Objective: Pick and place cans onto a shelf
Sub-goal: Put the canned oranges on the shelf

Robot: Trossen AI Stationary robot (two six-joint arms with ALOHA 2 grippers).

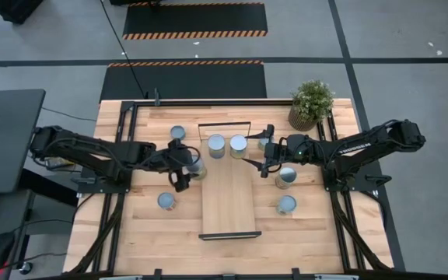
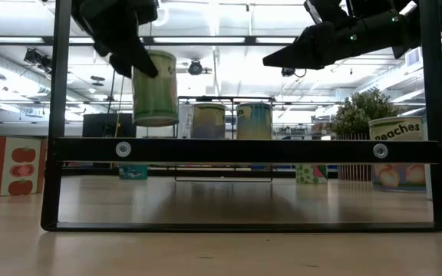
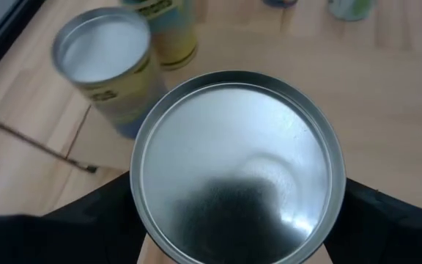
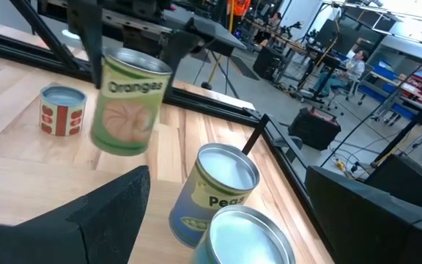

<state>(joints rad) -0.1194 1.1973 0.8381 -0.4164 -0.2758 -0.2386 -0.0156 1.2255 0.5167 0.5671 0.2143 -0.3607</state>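
Can (image 2: pixel 155 88) in left hand (image 1: pixel 183 167) above shelf (image 1: pixel 228 204) edge; right hand (image 1: pixel 265 163) apart.

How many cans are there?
8: two cans on the shelf, one in the left gripper, two on the table left, two right; an eighth is partly hidden behind the right gripper.
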